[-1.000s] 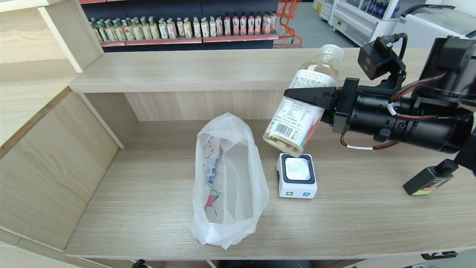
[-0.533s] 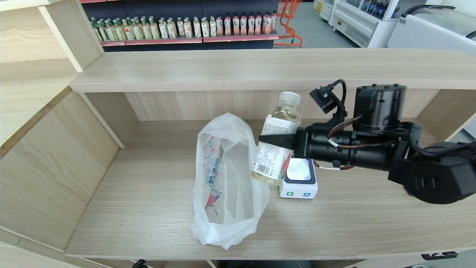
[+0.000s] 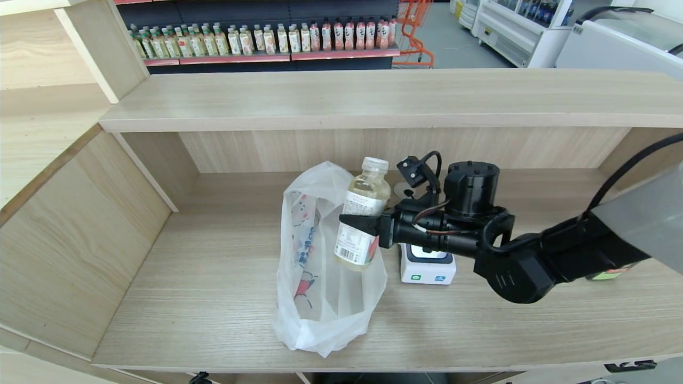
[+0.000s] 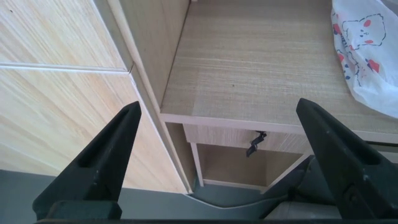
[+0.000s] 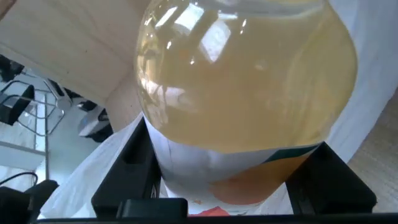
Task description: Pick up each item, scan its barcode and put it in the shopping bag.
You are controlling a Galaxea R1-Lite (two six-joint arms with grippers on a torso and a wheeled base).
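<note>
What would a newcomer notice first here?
The right claw grips a bottle of pale yellow drink, nearly upright, at the open mouth of the white shopping bag in the middle of the counter. Just to the bag's right sits the small white scanner, partly under that arm. The left claw hangs open off the counter's near left corner, holding nothing.

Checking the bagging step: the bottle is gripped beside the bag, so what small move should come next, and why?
Probably shift the right gripper a little toward the robot's left, then lower it. The bottle hangs nearly upright in its grip, base over the right edge of the bag rather than the open middle, with the scanner just beside it.
</note>
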